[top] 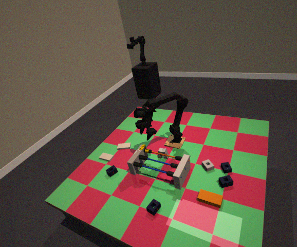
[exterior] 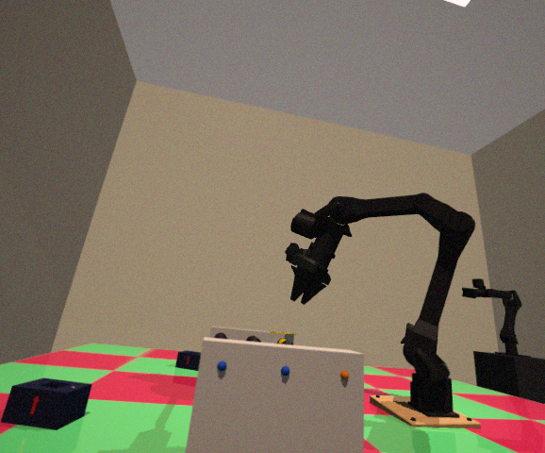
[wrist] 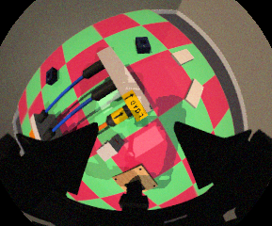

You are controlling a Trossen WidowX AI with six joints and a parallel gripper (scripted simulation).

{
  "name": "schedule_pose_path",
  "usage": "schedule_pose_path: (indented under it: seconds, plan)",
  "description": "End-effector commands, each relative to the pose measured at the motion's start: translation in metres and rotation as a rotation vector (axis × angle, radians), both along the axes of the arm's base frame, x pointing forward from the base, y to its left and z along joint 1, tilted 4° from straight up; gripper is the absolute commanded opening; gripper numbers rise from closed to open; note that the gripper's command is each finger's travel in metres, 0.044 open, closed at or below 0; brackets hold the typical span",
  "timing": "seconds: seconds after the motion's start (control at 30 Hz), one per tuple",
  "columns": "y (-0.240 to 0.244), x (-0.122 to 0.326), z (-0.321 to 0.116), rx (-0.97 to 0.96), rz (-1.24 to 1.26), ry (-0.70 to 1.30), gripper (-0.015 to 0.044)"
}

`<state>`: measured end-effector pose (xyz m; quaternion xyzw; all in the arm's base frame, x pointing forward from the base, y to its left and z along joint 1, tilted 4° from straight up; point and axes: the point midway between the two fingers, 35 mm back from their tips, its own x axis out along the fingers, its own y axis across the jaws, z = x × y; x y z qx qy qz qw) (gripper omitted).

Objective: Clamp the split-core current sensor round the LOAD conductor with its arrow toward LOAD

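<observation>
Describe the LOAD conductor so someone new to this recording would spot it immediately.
On the checkered table, find the rack with two pale upright end blocks. Three conductors run between them; LOAD is the outer one on the side of the robot arm's base. It is the orange conductor, with yellow markings at one end, while its two neighbours are blue.

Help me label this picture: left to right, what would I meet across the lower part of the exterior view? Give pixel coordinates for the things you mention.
Near navy block [top: 153, 211] [exterior: 63, 405] [wrist: 52, 75], far navy block [top: 111, 171] [exterior: 186, 360] [wrist: 142, 45], pale end panel [top: 182, 171] [exterior: 277, 410] [wrist: 35, 124], wooden base plate [top: 169, 143] [exterior: 457, 422] [wrist: 121, 179], black pedestal [top: 146, 81] [exterior: 516, 377].

Orange block [top: 209, 198] lying flat; two pale slabs [top: 123, 145] [wrist: 195, 92], probably plain, lying near each other.
</observation>
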<state>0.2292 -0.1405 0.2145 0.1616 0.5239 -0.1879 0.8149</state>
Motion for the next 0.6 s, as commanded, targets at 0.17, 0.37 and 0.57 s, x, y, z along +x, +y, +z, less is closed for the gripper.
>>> schedule_pose_path:
  seconds: [0.17,0.37,0.57]
  plan:
    - [0.0,0.001,-0.001,0.004,0.005,0.004,0.044]
    - [0.047,-0.001,-0.028,0.031,0.26,0.142,0.044]
    - [0.112,-0.024,-0.061,0.053,0.661,0.357,0.044]
